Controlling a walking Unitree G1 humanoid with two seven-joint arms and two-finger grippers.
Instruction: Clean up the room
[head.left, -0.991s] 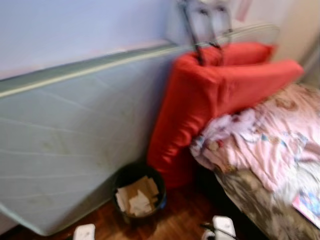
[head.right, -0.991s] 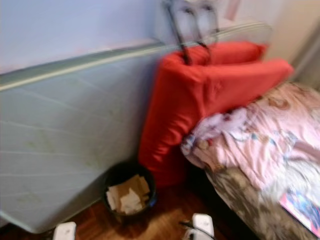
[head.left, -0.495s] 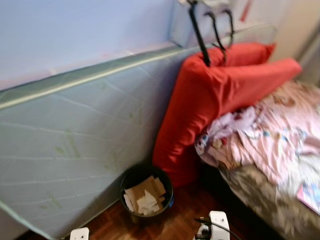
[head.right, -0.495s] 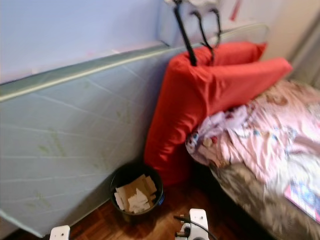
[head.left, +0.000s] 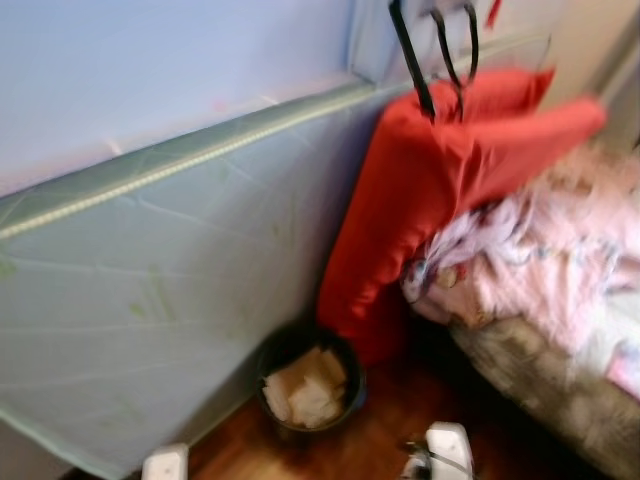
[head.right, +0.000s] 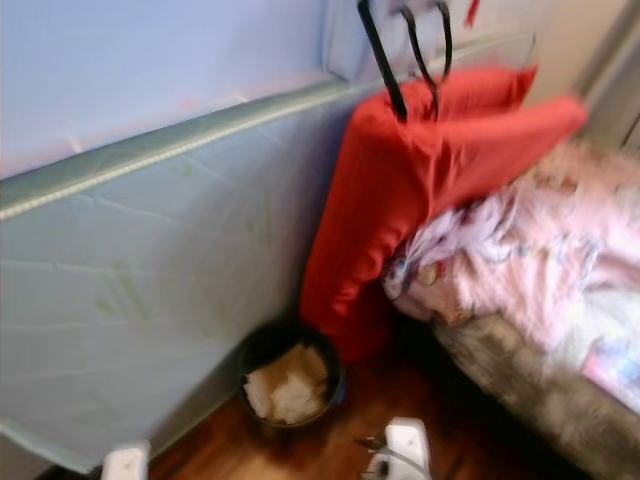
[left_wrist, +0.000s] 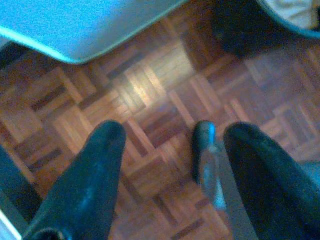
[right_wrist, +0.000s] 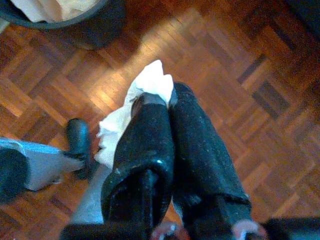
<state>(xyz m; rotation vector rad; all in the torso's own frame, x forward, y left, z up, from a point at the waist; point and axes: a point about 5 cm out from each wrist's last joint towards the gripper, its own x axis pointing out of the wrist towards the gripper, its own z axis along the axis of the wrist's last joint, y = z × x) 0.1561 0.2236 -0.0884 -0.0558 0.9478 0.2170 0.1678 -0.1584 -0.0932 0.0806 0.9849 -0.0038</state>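
The room is a bedroom with a parquet floor (right_wrist: 240, 75). A pale green mattress (head.left: 150, 290) stands on its long edge against the blue wall, a big red cushion (head.left: 420, 200) leans beside it, and a bed with a pink blanket (head.left: 560, 270) is on the robot's right. At the foot of the mattress, just beside the lower end of the cushion, stands a dark waste bin (head.left: 305, 385) that already holds crumpled paper and cardboard.

The right claw (right_wrist: 167, 107) is clenched on a white crumpled tissue (right_wrist: 145, 95), which sticks out past its fingertips and hangs above the bare floor. In the right wrist view the rim of the bin is near, just beyond the tissue, in the direction the fingers point. From the head views the bin lies ahead and a little toward the robot's left, so the right arm probably has to reach forward and slightly inward to bring the tissue over the opening.

The left claw (left_wrist: 170, 150) is released, fingers well apart, holding nothing above the floor.
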